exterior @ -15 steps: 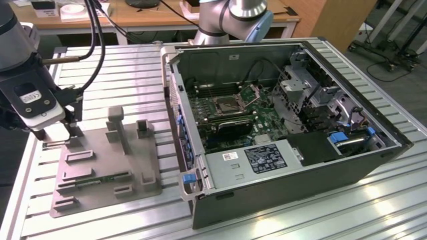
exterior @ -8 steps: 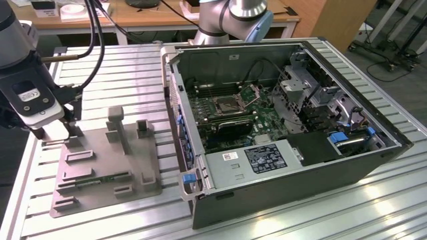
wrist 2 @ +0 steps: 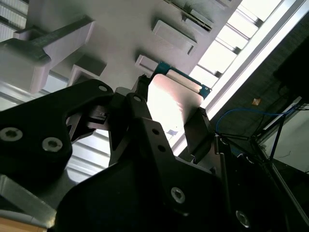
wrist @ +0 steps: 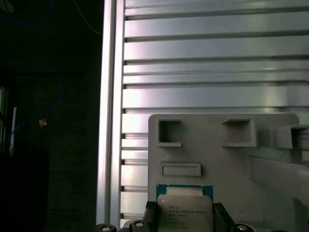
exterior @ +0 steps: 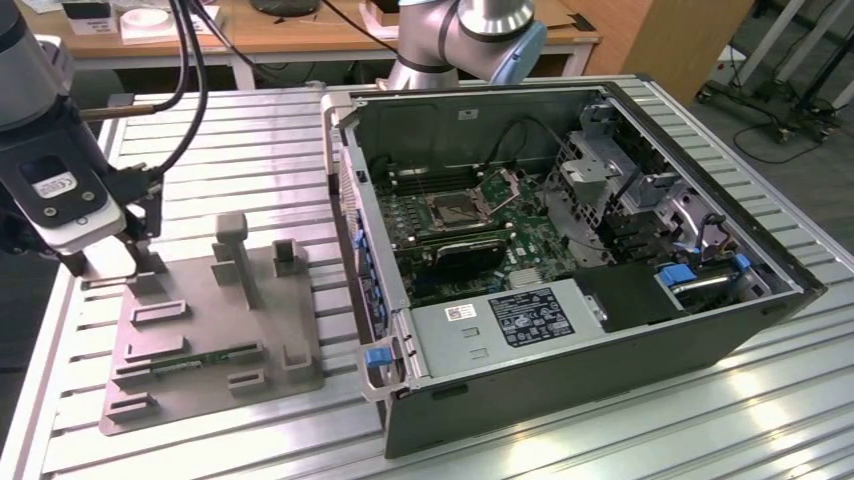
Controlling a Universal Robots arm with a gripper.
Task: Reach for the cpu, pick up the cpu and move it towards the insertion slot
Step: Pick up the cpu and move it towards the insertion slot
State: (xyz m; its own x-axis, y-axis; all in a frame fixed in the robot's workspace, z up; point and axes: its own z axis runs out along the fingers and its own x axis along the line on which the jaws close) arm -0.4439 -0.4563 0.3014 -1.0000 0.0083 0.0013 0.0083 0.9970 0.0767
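Two black fingers [wrist: 152, 216] of the pincer [wrist: 186, 218] flank the cpu [wrist: 185, 211] in both wrist views, one against each of two opposite edges. The jaws stand only as wide as the chip, and I judge them closed on it. Whether the chip has cleared the grey tray [exterior: 200, 285] or rests on it I cannot tell. Its silver top with a green rim faces the first wrist camera. Being square, it has no long axis to mind, and the grip lies across two of its sides.

Take the tray as landmark and read the exterior view from its left. The pincer hangs over the tray's far corner on that side, close to the edge of the slatted worktop [exterior: 240, 150]. Towards the tray's near edge a thin green memory strip [exterior: 200, 360] lies in its recess, apart from the pincer. Just beyond the tray's right-hand edge stands the open computer case [exterior: 601, 375], its side wall rising between tray and motherboard. Inside it, well apart from the tray, sits the insertion slot [exterior: 461, 208], a dark square framed in silvery metal. Its bracket [exterior: 513, 186] seems tipped up on the side away from the tray.

The relation that matters is this: the slot lies towards the exterior view's right of the pincer, across the whole width of the tray and over the case wall. By my reading the reach and grasp look done, while the chip is well short of the slot.
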